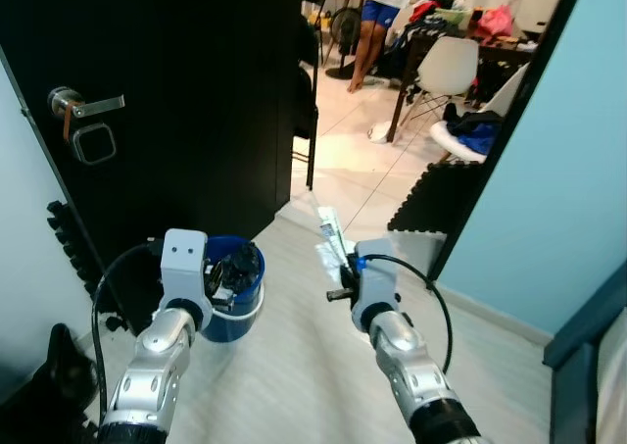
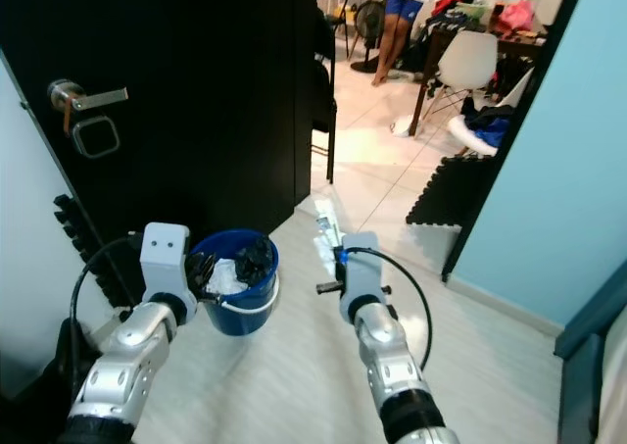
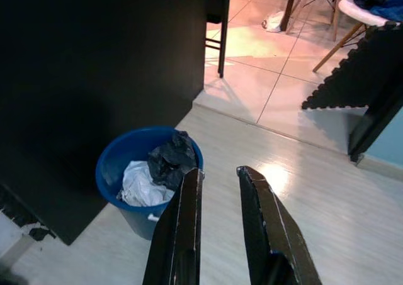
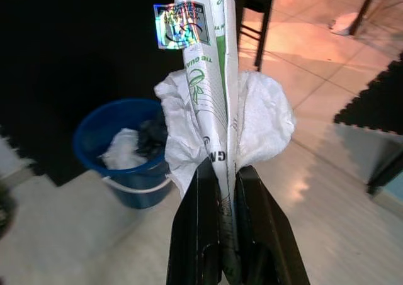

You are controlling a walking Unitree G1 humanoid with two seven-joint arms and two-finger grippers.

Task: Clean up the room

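Note:
A blue bucket [image 1: 233,297] stands on the pale wood floor by the black door. It holds crumpled white paper and a black bag [image 3: 169,159]. My left gripper [image 3: 219,170] hovers well short of the bucket, fingers slightly open with nothing between them. My right gripper [image 4: 218,172] is shut on a white and green printed wrapper [image 4: 206,77] bundled with crumpled white tissue [image 4: 264,118]. It holds the wrapper pointing forward, nearly level, a little to the right of the bucket [image 4: 119,146] and above the floor. In the left eye view the wrapper [image 1: 330,236] points forward from that gripper.
The black door [image 1: 176,91] with a metal handle [image 1: 83,106] is on the left. A blue wall [image 1: 568,170] closes the right. Through the doorway lie tiles, a black chair [image 1: 306,101], black foam mats [image 1: 436,199], a white chair [image 1: 446,67], white litter [image 1: 380,132] and a standing person [image 1: 377,13].

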